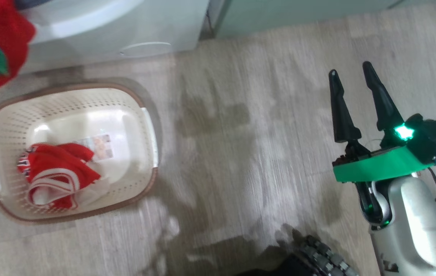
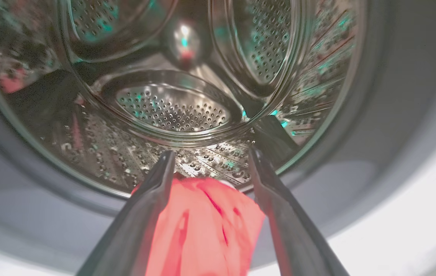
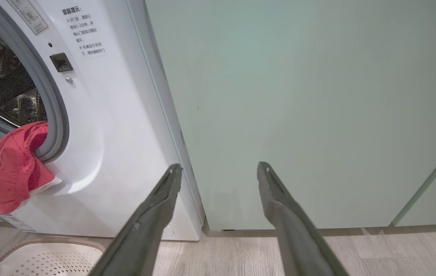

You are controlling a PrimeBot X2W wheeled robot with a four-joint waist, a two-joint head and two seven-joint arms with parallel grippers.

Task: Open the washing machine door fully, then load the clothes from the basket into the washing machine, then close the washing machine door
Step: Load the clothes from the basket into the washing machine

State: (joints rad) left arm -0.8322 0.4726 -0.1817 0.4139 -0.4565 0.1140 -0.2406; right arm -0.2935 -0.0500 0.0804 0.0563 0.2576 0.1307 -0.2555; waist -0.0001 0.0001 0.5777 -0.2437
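washing machine is the big thing here, a white front loader with its mouth wide open, so i'd guess the door part is done. pale green cabinet sits right beside it, with wood-look floor in front. the steel drum looks bare inside. the cream basket is on the floor just in front of the machine, with one red garment bunched at one end beside the paper label. the other red garment is the one in play. it's draped over the grey gasket, and a good part of it hangs down the front. left gripper is at the mouth, fingers spread apart with that cloth lying between them, not pinched as far as i can tell. imo the move is to pinch the bulk of the cloth and carry it deep past the gasket lip before letting go, otherwise it slides out or the door catches it. right gripper hangs over bare floor well off to the side, fingers apart, holding nothing.
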